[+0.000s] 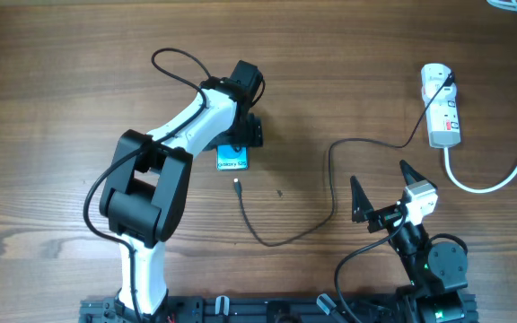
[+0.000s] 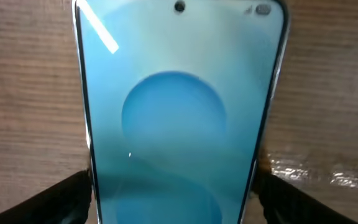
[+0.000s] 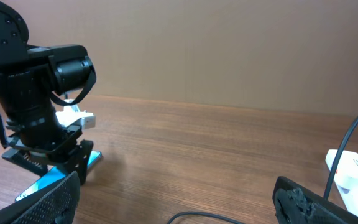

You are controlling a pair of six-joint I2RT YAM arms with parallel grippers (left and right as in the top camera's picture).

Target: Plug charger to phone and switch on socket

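Observation:
The phone (image 1: 232,161) lies flat on the wooden table, its teal screen and white band showing below my left gripper (image 1: 243,136). In the left wrist view the phone (image 2: 173,106) fills the frame, and the left gripper (image 2: 173,190) has a finger beside each long edge. The charger (image 1: 285,235) is a thin black cable that runs from the socket (image 1: 441,108) in a loop, and its tip (image 1: 238,185) lies just below the phone, apart from it. My right gripper (image 1: 382,190) is open and empty, right of the cable loop. The right wrist view shows the right gripper (image 3: 182,208) open wide above the cable (image 3: 204,216).
A thick white cord (image 1: 501,184) curves from the socket to the right table edge. The left arm (image 3: 36,106) stands over the phone (image 3: 59,173) in the right wrist view, and the socket (image 3: 353,174) shows at the right edge.

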